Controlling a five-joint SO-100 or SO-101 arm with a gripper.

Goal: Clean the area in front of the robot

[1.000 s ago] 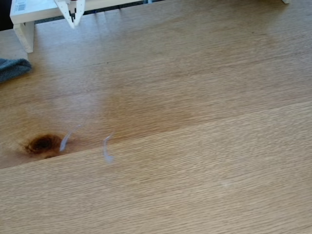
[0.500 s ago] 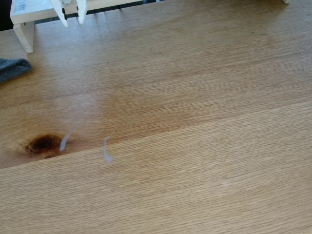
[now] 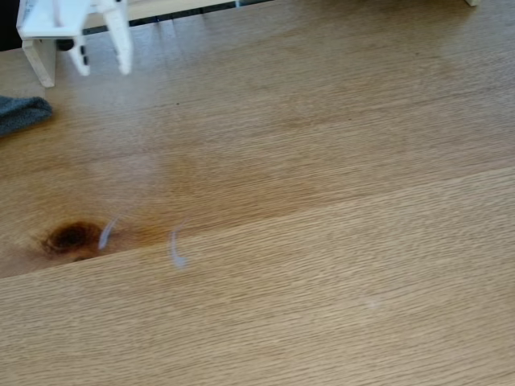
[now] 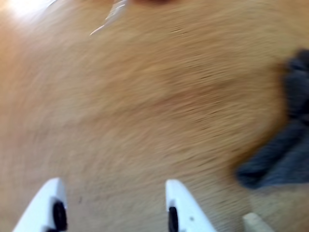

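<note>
The light-brown oak tabletop point(image 3: 322, 201) carries a dark knot point(image 3: 71, 237), a darker stained patch and a long plank seam. My white gripper point(image 3: 102, 68) hangs at the top left of the fixed view, jaws spread wide with nothing between them. In the blurred wrist view its white fingertips point(image 4: 176, 193) point up from the bottom edge over bare wood point(image 4: 145, 96). A grey fuzzy cloth point(image 3: 22, 112) lies at the table's left edge, left of and below the gripper; the wrist view has this cloth point(image 4: 285, 154) to the right of the jaws.
Two thin pale smears point(image 3: 175, 248) lie near the knot and seam. A white-painted wooden frame point(image 3: 39, 50) stands at the top left behind the gripper, its corner point(image 4: 256, 223) at the bottom right of the wrist view.
The gripper went from shut to wide open and moved left and slightly down toward the grey cloth. Nothing on the table moved.
</note>
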